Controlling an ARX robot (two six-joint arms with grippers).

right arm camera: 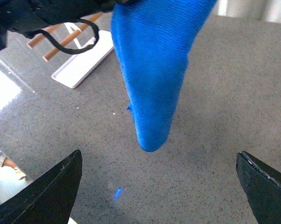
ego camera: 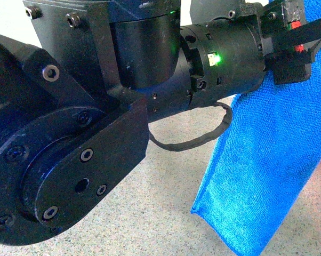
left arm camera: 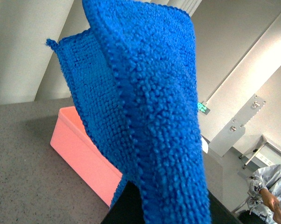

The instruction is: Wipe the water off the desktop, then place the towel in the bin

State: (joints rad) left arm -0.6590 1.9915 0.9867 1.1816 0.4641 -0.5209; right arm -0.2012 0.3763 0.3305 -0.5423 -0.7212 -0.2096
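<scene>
The blue fluffy towel [ego camera: 262, 176] hangs clear above the speckled grey desktop [ego camera: 166, 213], pinched at its top by my left gripper [ego camera: 295, 33], which is shut on it. In the left wrist view the towel [left arm camera: 150, 116] fills the middle, and the salmon-pink bin [left arm camera: 80, 149] stands on the desktop just behind it. My right gripper [right arm camera: 159, 186] is open and low over the desktop [right arm camera: 224, 93]. Its dark fingertips [right arm camera: 52, 191] are spread wide and hold nothing, and the towel's lower end [right arm camera: 152, 112] dangles ahead of them. Water is out of view.
A flat white tray [right arm camera: 84, 65] with two wooden rods lies on the desktop beyond the hanging towel. My left arm's bulky black housing [ego camera: 70, 133] and a looped black cable [ego camera: 198, 140] fill the near left of the front view. A small blue speck [right arm camera: 117, 192] lies between the right fingers.
</scene>
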